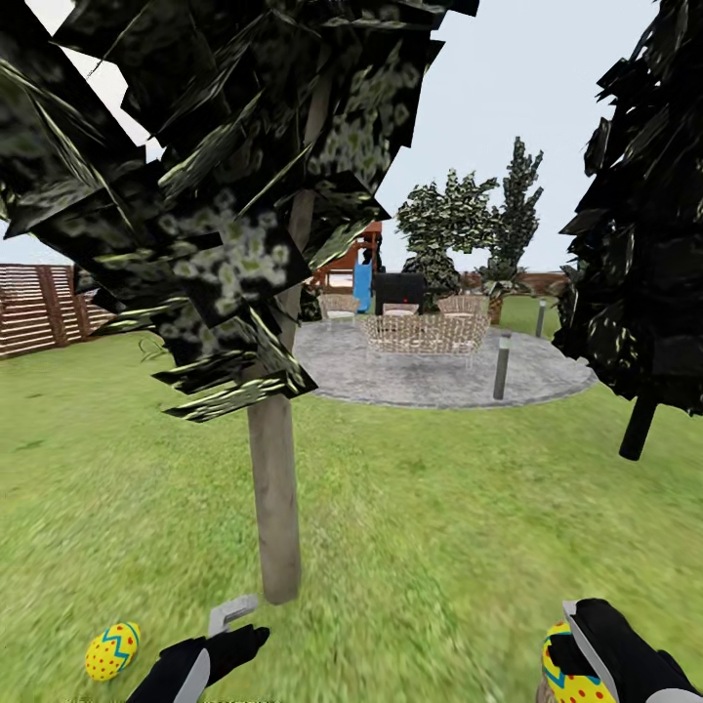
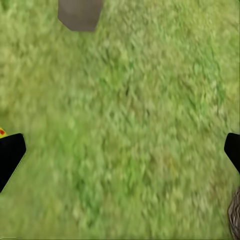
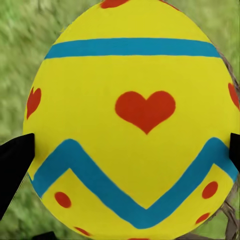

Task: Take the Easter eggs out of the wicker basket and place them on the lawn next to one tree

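Observation:
One yellow Easter egg [image 1: 111, 650] with blue zigzags lies on the lawn [image 1: 410, 508], left of the pale trunk of the tree [image 1: 273, 488]. My left gripper [image 1: 234, 627] hovers low between that egg and the trunk. It is open over bare grass [image 2: 125, 125], with the trunk base [image 2: 80, 14] beyond it. My right gripper [image 1: 578, 652] is shut on a second Easter egg [image 1: 568, 676]; up close this egg [image 3: 132, 115] sits between both black fingertips [image 3: 15, 165]. Brown weave of the wicker basket [image 3: 231, 220] shows just behind it, and the basket [image 2: 234, 215] also edges the left wrist view.
A near-black tree with a thin dark trunk [image 1: 640, 425] stands at the right. Beyond the lawn lies a grey round patio [image 1: 430, 376] with woven chairs [image 1: 425, 332] and short posts [image 1: 502, 366]. A brown slatted fence [image 1: 39, 308] runs along the far left.

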